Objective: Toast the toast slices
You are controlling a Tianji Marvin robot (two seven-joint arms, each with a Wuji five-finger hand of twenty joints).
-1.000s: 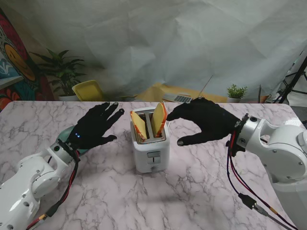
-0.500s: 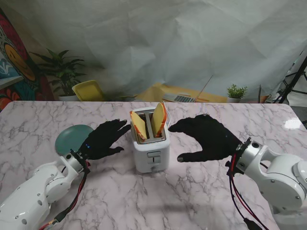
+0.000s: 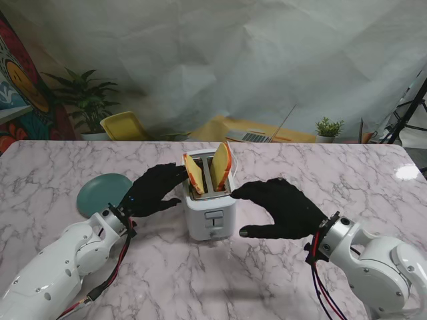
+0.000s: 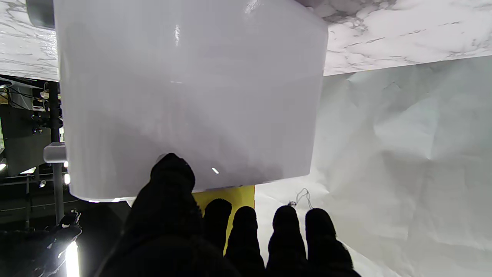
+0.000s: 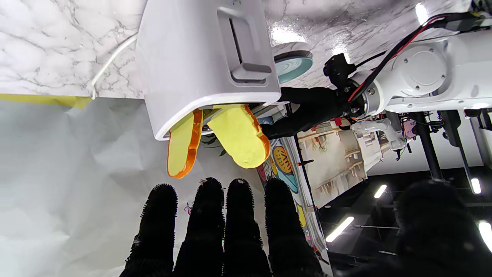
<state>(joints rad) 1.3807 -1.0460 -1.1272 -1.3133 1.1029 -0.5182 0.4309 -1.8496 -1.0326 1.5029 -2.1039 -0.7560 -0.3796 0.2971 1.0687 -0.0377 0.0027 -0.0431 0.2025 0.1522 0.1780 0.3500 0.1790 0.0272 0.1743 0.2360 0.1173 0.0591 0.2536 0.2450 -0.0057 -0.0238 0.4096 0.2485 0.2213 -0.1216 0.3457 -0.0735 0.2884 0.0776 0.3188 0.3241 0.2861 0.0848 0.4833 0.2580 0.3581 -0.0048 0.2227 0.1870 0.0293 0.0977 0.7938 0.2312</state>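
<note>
Right hand: the right hand (image 3: 283, 207) hovered just right of the toaster, its black-gloved fingers (image 5: 205, 223) spread and released, grasping nothing; fingertips pointed toward the toaster's upper edge, thumb lower and nearer to me, apart from the casing.
Left hand: the left hand (image 3: 152, 190) reached in from the left, fingers apart and holding nothing; in the left wrist view the thumb tip (image 4: 172, 173) looked to be against the toaster's white side wall, though contact could not be confirmed.
Toaster: the white toaster (image 3: 209, 210) stood upright mid-surface between both hands, its lever (image 5: 250, 71) on the face toward me.
Toast slices: two toast slices (image 3: 208, 175) stood in the slots, most of each sticking out; the left one (image 3: 194, 175) leaned leftward, the right one (image 3: 221, 167) leaned rightward, orange crusts showing.
Surface: the marble surface (image 3: 280, 273) carried the toaster.
Plate: a teal plate (image 3: 101, 193) lay left of the left hand, well apart from the toaster.
Backdrop: a white sheet (image 3: 267, 60) hung beyond the far edge, with a yellow chair (image 3: 123, 125) and potted plants there.
</note>
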